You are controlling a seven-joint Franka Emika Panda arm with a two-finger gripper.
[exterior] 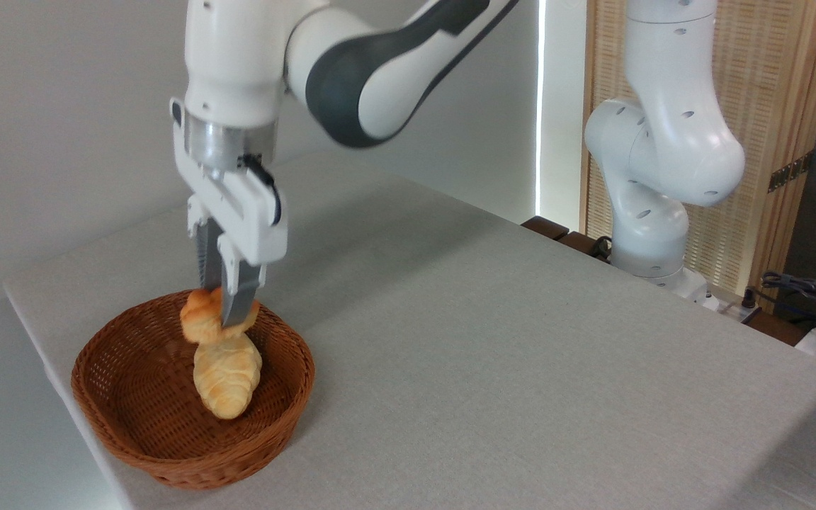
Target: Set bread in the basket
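Bright, even light, soft shadows, slight blur

One fixed view, set above and off the near side of the table, looking down at a slant.

The camera faces across the pale grey cloth-covered table (493, 340) toward the plain white wall and the slatted wooden screen (769, 142) behind. The round brown woven wicker basket (132, 425) sits close, low at the left; the white robot arm's base (652, 241) stands farther back at the right. The arm's upper links run out past the top edge.
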